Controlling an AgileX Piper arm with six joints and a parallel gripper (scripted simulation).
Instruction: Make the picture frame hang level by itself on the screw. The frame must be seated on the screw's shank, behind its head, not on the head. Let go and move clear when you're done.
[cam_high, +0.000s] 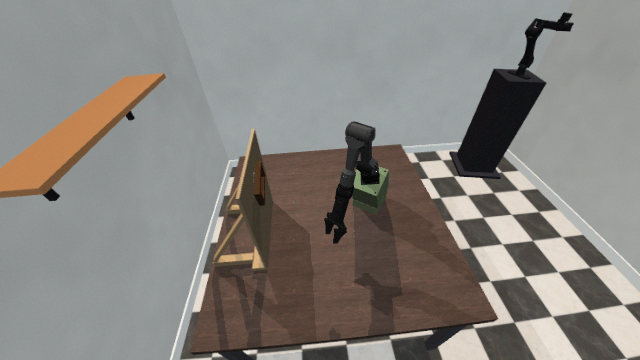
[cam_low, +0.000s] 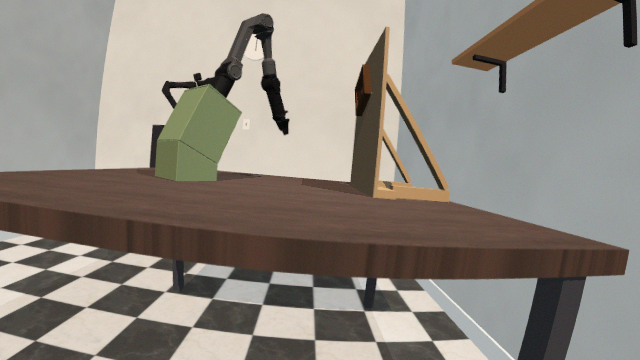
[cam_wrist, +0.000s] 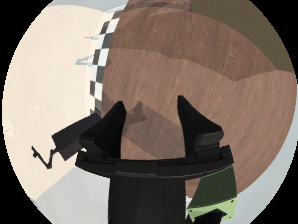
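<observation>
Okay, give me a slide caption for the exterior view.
Open, empty gripper hangs above the wooden table, short of the picture frame on the upright board.

brown picture frame (cam_high: 259, 182), high on upright board (cam_high: 256, 210)

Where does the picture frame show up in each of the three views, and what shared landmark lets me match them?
Top: frame left of centre, on the upright board's face, seen nearly edge-on.
Exterior: frame right of centre, high on the board, facing the arm.
Wrist: not in it; only the open pincer above the table.
Shared landmark: the green base block.
</observation>
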